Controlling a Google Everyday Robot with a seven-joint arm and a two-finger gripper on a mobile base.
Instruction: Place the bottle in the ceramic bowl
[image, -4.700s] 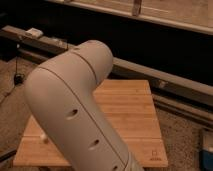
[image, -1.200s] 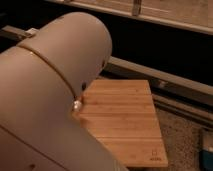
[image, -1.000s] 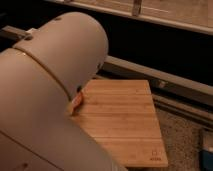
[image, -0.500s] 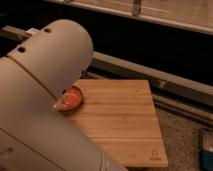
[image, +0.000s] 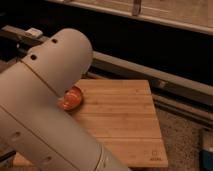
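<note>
The ceramic bowl (image: 71, 98), glossy orange-red, sits on the left part of the wooden table (image: 125, 120), partly hidden behind my arm. My big beige arm (image: 50, 100) fills the left and lower part of the camera view. The gripper is out of view, hidden by or beyond the arm. The bottle is not visible anywhere.
A dark wall and a long metal rail (image: 165, 80) run behind the table. A bluish object (image: 207, 150) stands on the speckled floor at the right edge. A small white device (image: 34, 32) sits on the ledge at upper left.
My arm has swung leftward across the view, uncovering more of the table and showing more of the orange-red bowl.
</note>
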